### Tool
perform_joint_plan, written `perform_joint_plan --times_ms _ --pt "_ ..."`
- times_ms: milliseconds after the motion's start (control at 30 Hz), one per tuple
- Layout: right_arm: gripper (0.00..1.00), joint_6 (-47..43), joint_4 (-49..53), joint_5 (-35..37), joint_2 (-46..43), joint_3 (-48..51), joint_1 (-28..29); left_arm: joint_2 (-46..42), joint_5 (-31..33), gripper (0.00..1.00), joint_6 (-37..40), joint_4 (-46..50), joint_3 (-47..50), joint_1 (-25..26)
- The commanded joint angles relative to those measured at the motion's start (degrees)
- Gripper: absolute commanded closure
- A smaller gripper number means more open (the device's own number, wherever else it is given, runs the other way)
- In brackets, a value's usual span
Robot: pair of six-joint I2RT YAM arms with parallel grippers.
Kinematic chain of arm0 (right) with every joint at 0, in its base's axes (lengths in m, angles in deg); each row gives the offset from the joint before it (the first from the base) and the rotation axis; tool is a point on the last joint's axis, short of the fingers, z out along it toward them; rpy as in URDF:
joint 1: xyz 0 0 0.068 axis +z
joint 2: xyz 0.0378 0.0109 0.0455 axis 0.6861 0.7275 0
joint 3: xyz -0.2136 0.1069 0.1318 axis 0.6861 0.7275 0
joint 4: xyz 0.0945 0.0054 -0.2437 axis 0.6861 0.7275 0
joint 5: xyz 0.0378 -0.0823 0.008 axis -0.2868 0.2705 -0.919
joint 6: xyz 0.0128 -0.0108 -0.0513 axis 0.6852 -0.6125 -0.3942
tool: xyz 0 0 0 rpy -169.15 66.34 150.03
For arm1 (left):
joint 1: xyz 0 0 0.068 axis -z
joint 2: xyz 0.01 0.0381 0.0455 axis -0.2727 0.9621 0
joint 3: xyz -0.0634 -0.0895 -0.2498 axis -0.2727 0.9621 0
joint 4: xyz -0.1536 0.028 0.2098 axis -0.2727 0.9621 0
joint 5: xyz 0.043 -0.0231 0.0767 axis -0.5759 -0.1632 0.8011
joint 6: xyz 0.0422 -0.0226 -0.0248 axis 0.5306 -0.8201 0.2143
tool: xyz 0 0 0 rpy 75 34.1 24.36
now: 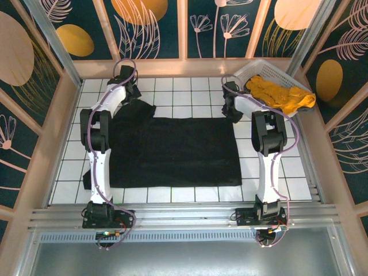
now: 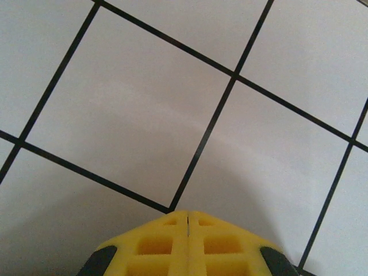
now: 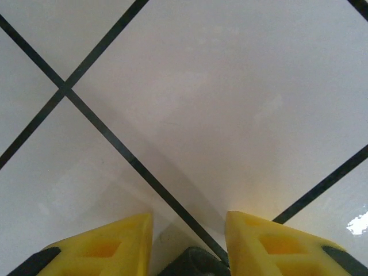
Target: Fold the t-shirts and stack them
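Note:
The black t-shirt [image 1: 172, 152] lies spread flat across the middle of the tiled table, one sleeve reaching toward the far left. My left gripper [image 1: 130, 85] hovers over bare tiles near that sleeve's far end. In the left wrist view its yellow fingers [image 2: 172, 241] are pressed together, so the left gripper [image 2: 188, 214] is shut with no cloth showing at its tips. My right gripper [image 1: 231, 107] stands at the shirt's far right corner. The right gripper [image 3: 188, 221] is open, with a bit of black cloth [image 3: 192, 261] low between its fingers. The mustard-orange t-shirt [image 1: 280, 95] lies crumpled in the basket.
A white lattice basket [image 1: 251, 67] sits at the far right corner of the table, close to my right arm. Bare white tiles [image 1: 270, 172] border the black shirt on each side. A wooden frame [image 1: 54, 144] walls in the table.

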Motion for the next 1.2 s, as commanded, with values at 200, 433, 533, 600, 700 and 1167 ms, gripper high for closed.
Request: perform_joint_plan --times_ms 200,433,533,600,700,1167 --pt "0.72 1.3 2.6 -2.6 1.7 -1.2 0.8 -6.1 -1.3 1.00 -1.1 -0.2 4.4 0.2" --pt "0.79 2.5 4.2 -3.8 2.2 -3.0 1.3 -7.3 -2.3 1.00 -1.4 -0.2 5.7 0.2" --pt "0.74 2.9 5.4 -3.9 3.0 -4.3 1.4 -7.3 -2.6 1.00 -1.5 -0.1 5.6 0.2" --pt "0.78 2.9 7.0 -3.6 4.0 -5.9 1.3 -7.4 -2.5 1.00 -1.4 0.1 5.6 0.2" --pt "0.90 2.9 8.0 -2.9 4.7 -6.4 1.1 -7.6 -2.5 1.00 -1.4 0.2 5.7 0.2" --pt "1.00 -3.0 0.3 -0.1 -4.6 1.2 1.5 -18.4 -1.5 1.00 -0.4 -0.4 17.1 0.2"
